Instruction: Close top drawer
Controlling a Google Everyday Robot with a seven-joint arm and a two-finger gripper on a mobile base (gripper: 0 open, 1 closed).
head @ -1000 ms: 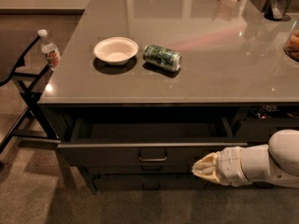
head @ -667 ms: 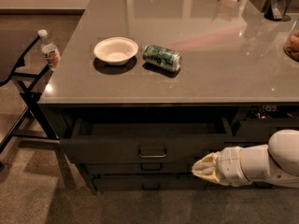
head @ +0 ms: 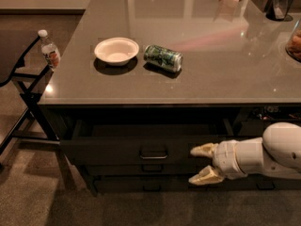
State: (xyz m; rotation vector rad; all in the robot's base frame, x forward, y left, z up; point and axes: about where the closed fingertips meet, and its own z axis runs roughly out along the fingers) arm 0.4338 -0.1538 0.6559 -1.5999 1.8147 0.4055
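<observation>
The top drawer (head: pixel 117 149) is a wide, shallow dark-grey drawer under the counter, pulled out a short way, with a small silver bar handle (head: pixel 154 153) centred on its front. My gripper (head: pixel 200 164) is at the right part of the drawer front, to the right of the handle, reaching in from the right on a white arm. Its two cream fingers are spread apart, the upper fingertip (head: pixel 197 150) at the drawer front and the lower one below it. It holds nothing.
Lower dark drawer fronts with similar handles (head: pixel 153 168) sit under the top drawer. On the grey counter (head: pixel 211 55) are a white bowl (head: pixel 116 50) and a green can (head: pixel 162 58) on its side. A water bottle (head: pixel 49 50) stands on a black frame at the left.
The drawer has slid inward and less of its inside shows. My gripper has opened.
</observation>
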